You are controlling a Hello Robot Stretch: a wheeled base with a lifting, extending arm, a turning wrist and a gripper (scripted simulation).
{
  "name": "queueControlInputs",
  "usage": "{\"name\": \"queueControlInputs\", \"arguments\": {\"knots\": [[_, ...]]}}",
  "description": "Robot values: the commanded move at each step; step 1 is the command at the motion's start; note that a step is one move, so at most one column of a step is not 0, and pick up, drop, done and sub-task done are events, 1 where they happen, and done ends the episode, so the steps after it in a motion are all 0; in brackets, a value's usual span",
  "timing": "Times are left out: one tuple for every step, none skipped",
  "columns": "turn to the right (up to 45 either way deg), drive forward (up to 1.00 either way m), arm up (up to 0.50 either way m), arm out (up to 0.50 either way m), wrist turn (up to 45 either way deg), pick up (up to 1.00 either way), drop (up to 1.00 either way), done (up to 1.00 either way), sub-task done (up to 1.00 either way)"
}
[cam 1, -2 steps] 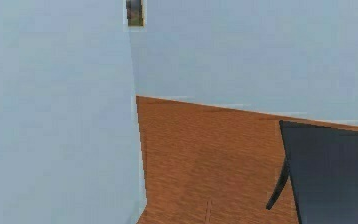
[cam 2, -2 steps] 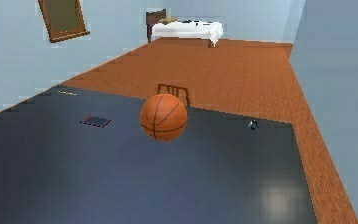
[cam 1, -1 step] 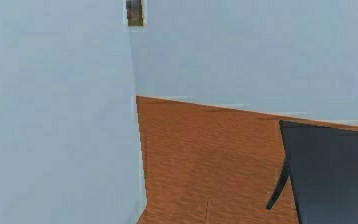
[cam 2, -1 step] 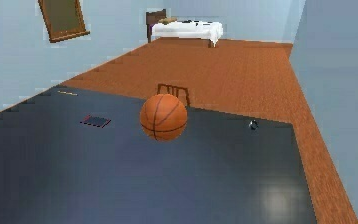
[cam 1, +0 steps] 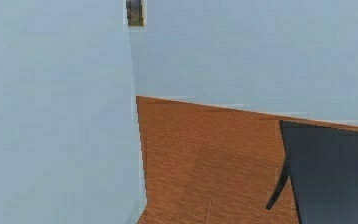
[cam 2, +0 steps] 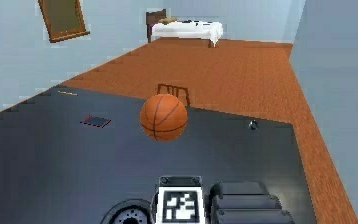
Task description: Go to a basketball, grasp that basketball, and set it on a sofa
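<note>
- Arm side view: the basketball [cam 2: 164, 116], orange with dark seams, shows against the dark tabletop [cam 2: 47, 150], near its middle — I cannot tell whether it rests on that surface or hangs above it.
- At the bottom edge I see a white square [cam 2: 182, 205] with black marks. Just left of it is a dark rounded part that I take for the hand [cam 2: 134, 213].
- I cannot make out the hand's fingers, so I cannot tell its state, nor whether it holds anything.
- On the tabletop, left of the basketball, lies a small dark red patch [cam 2: 96, 122]. To the ball's right, near the far edge, sits a tiny dark thing [cam 2: 252, 124], too small for me to name.
- Just past the tabletop's far edge, behind the ball, a chair back [cam 2: 173, 92] stands on the brown wooden floor [cam 2: 237, 70].
- Far across that floor a bed [cam 2: 187, 30] with white bedding stands against the pale blue wall, and a brown framed picture [cam 2: 64, 18] hangs at the upper left.
- Forward view: a near wall [cam 1: 57, 110], pale blue, takes the left side, with the same brown floor running past it to a farther wall.
- A small picture [cam 1: 134, 11] hangs high on that farther wall.
- At the lower right I see a dark slab [cam 1: 332, 170] on a thin slanting leg — I cannot tell if it is the same tabletop.
</note>
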Motion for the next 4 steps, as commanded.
{"name": "queueControlInputs", "arguments": {"knots": [[0.0, 0.00, 0.00, 0.46, 0.0, 0.00, 0.00, 0.00, 0.00], [0.0, 0.00, 0.00, 0.00, 45.0, 0.00, 0.00, 0.00, 0.00], [0.0, 0.00, 0.00, 0.00, 45.0, 0.00, 0.00, 0.00, 0.00], [0.0, 0.00, 0.00, 0.00, 45.0, 0.00, 0.00, 0.00, 0.00]]}}
